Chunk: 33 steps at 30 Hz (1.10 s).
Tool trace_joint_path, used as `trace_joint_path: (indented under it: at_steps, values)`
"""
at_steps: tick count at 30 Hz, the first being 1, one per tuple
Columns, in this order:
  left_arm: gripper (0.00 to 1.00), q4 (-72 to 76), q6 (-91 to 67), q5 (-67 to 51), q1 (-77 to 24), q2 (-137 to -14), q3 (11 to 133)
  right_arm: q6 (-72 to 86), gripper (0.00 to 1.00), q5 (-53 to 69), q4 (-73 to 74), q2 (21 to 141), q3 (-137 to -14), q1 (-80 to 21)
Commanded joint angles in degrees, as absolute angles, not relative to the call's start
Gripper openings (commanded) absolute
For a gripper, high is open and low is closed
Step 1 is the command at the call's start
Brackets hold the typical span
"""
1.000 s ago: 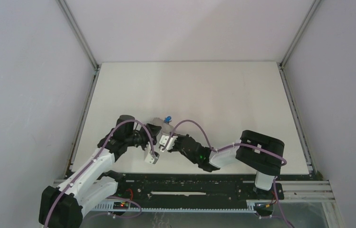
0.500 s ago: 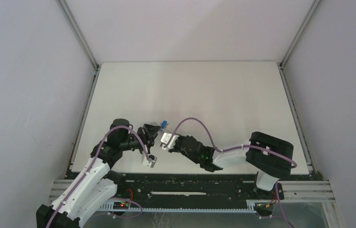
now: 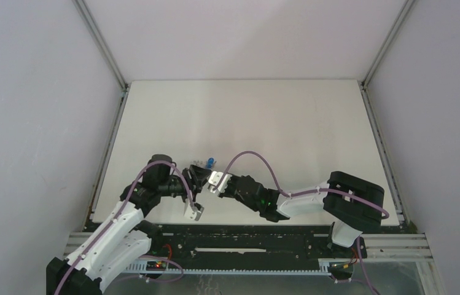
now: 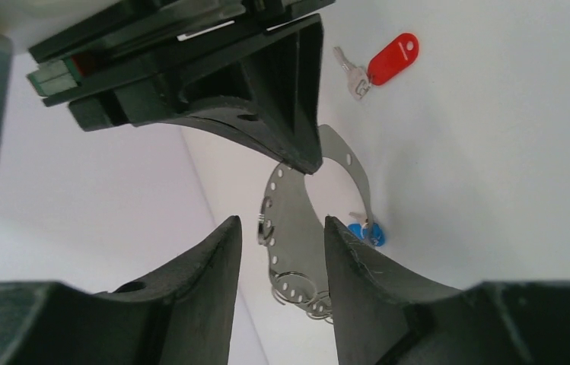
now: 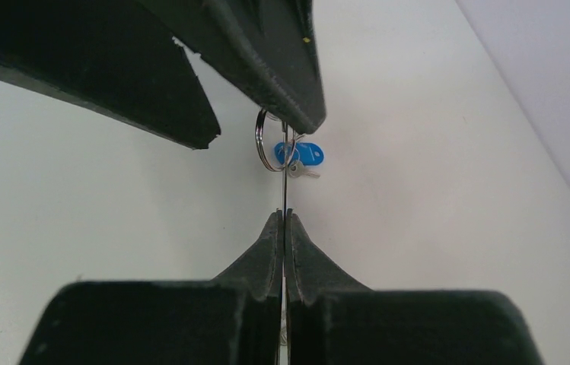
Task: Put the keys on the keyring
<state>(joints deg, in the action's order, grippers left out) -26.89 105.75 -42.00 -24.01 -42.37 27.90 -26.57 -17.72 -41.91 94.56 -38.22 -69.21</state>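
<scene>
- keyring (image 4: 285, 194) held upright between the grippers, blue key (image 4: 367, 233) already on it; red key (image 4: 392, 59) loose on table (image 4: 495, 152), apart.
- right gripper (image 5: 285, 220) pinching ring rim; left gripper (image 4: 281, 228) fingers spread, straddling ring.
- next: close left gripper on keyring.
- red key visible from left wrist only; right wrist gives ring edge-on.

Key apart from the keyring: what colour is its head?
Red. That key, clear of the keyring, shows best in the left wrist view.
</scene>
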Motion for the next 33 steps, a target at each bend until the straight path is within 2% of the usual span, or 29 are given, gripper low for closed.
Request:
trace_joint_path:
  at_steps: [1,9,15,19,27,33]
  values:
    - [0.48,-22.96,103.89,-44.12,-24.55,-42.56,29.58,-26.04,0.00,-17.67,-44.28,92.29,-40.34,-69.96]
    - [0.35,-22.94,104.97,-44.59,-25.41,-43.70,29.71,-26.51,0.00,-17.25,-43.78,92.63,-40.84,-70.05]
    - [0.13,-22.91,105.28,-44.52,-26.04,-44.14,30.40,-26.30,0.00,-17.35,-43.26,92.84,-40.96,-70.05]
    - [0.05,-22.99,104.19,-45.07,-26.10,-42.31,29.98,-26.28,0.00,-17.49,-43.48,92.98,-40.96,-70.05]
    - [0.00,-19.88,100.80,-45.22,-26.10,-39.12,28.53,-26.01,0.00,-17.34,-42.74,92.73,-40.95,-70.05]
    - [0.00,-19.28,86.92,-45.65,-26.51,-37.16,31.15,-24.94,0.00,-15.80,-41.25,90.36,-40.87,-70.05]
